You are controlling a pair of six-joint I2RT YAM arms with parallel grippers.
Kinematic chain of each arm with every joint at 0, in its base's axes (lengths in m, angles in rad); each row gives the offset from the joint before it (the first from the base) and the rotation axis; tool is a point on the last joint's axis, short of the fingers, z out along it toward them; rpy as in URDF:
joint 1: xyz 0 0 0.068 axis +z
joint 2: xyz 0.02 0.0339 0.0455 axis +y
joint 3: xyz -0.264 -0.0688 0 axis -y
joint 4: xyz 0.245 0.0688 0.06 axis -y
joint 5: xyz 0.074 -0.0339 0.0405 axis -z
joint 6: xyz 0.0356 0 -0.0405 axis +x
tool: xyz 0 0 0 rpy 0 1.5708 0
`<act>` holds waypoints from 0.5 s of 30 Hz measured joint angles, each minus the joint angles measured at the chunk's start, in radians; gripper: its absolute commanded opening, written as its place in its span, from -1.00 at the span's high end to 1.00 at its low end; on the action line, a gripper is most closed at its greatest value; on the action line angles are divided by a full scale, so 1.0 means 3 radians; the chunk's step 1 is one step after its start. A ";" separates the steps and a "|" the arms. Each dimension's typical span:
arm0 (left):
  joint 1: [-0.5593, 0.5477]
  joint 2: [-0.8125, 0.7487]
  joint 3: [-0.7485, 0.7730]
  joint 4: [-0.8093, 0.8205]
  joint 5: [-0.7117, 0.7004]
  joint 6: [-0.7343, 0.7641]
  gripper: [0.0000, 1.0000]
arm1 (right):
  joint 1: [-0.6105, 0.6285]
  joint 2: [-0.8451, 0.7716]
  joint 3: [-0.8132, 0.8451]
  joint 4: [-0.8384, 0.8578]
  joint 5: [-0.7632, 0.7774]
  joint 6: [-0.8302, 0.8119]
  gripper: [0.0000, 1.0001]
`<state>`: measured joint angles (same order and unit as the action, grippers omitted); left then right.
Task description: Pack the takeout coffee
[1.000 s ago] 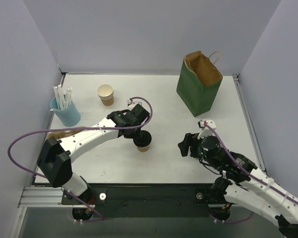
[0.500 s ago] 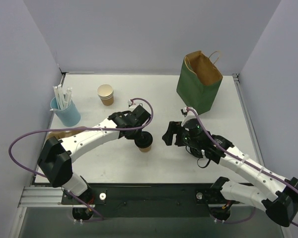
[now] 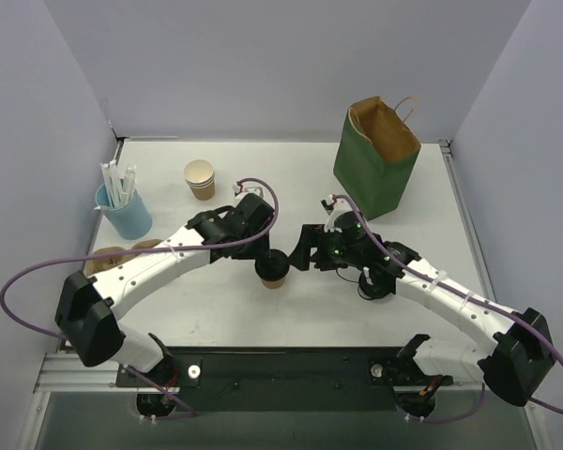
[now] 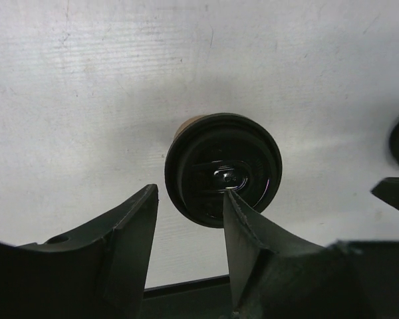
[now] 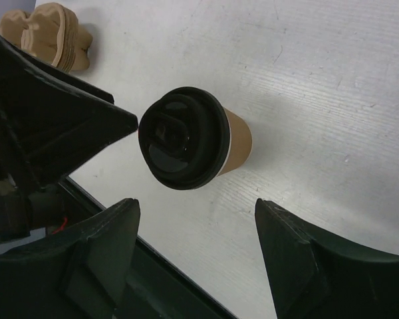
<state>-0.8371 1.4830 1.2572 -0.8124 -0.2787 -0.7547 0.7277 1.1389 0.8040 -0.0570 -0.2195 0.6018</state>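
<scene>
**Step in hand: right-arm pickup of the cup**

The takeout coffee [image 3: 273, 269] stands upright, lid on, mid-surface [image 3: 216, 309]. The left tool [image 4: 189, 199] hangs just above it, jaws part-open and holding nothing. The right tool [image 5: 196, 206] faces the cup, jaws wide and empty. The next move probably calls for centring these jaws on the cup wall, closing gently, then carrying the cup to the open green paper bag [image 3: 375, 169].

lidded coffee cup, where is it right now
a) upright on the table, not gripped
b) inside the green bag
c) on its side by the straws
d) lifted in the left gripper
a: the lidded coffee cup stands upright on the table, with the left gripper and right gripper both open beside it.
</scene>
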 measured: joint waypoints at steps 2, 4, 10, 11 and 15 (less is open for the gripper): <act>0.0072 -0.0146 -0.0071 0.0098 0.0051 0.0003 -0.08 | -0.0043 0.0123 0.0055 0.0019 -0.0121 -0.0008 -0.39; 0.0175 -0.0305 -0.0224 0.0217 0.0114 0.0022 -0.07 | -0.0128 0.0278 0.0126 0.0039 -0.0266 -0.0011 -0.38; 0.0476 -0.0576 -0.0813 0.0748 0.0559 0.0130 -0.07 | -0.0299 0.0623 0.0281 0.0081 -0.0659 -0.0076 -0.39; 0.0526 -0.0615 -0.0913 0.0849 0.0666 0.0137 -0.07 | -0.0314 0.0668 0.0294 0.0090 -0.0713 -0.0086 -0.39; 0.0697 -0.0704 -0.1217 0.1272 0.1082 0.0146 -0.07 | -0.0359 0.0841 0.0333 0.0103 -0.0904 -0.0108 -0.39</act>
<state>-0.6281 1.2716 0.8921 -0.4309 0.0460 -0.7109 0.6201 1.3911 0.9039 -0.0261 -0.4908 0.5694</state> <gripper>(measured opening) 0.535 0.695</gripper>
